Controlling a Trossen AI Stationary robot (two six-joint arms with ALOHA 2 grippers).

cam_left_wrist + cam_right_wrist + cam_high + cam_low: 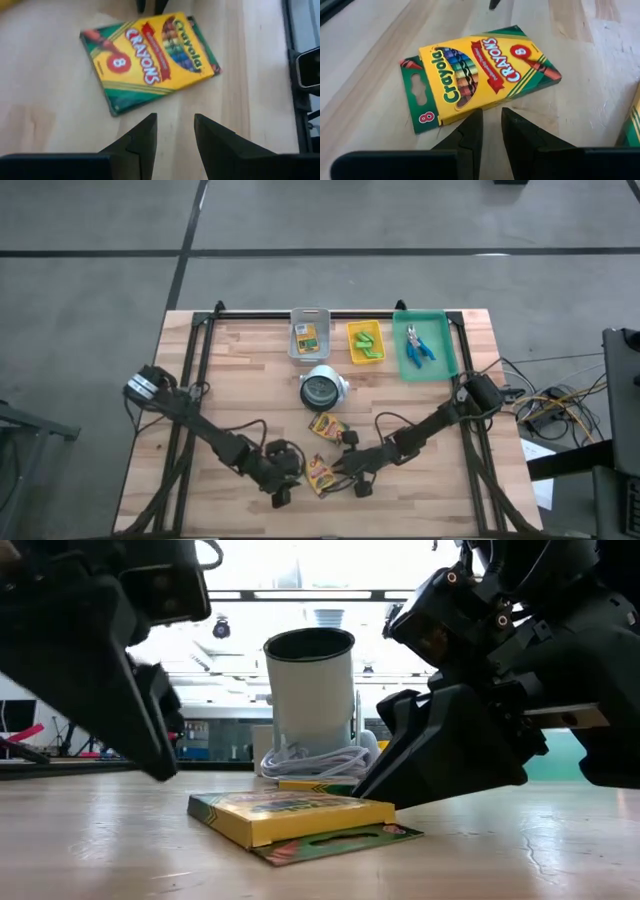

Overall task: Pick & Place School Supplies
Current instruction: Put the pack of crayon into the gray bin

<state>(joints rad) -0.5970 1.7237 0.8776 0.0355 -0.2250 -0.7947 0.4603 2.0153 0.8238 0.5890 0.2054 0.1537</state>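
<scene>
A yellow-and-green crayon box [320,473] lies flat on the wooden table near its near edge, between my two grippers. My left gripper [175,122] hovers open just left of the box [150,60]. My right gripper [491,114] stands at the right side of the box [480,70], its fingers a narrow gap apart. A second crayon box [326,425] lies flat a little farther back. A third crayon box [306,335] sits in a grey tray. Light-green sticks [366,342] fill a yellow tray. Blue-handled scissors [417,346] lie in a green tray. My right gripper comes in low from the table's right, slanting down. Its fingertips [476,116] stand at the long edge of the box [465,111], which lies flat on the table. I cannot tell whether they touch it. My left gripper touches nothing.
A white cup [322,388] with a coiled white cable at its foot [315,762] stands upright behind the boxes. The three trays line the far edge. Black frame rails [190,380] run along the table's left and right sides.
</scene>
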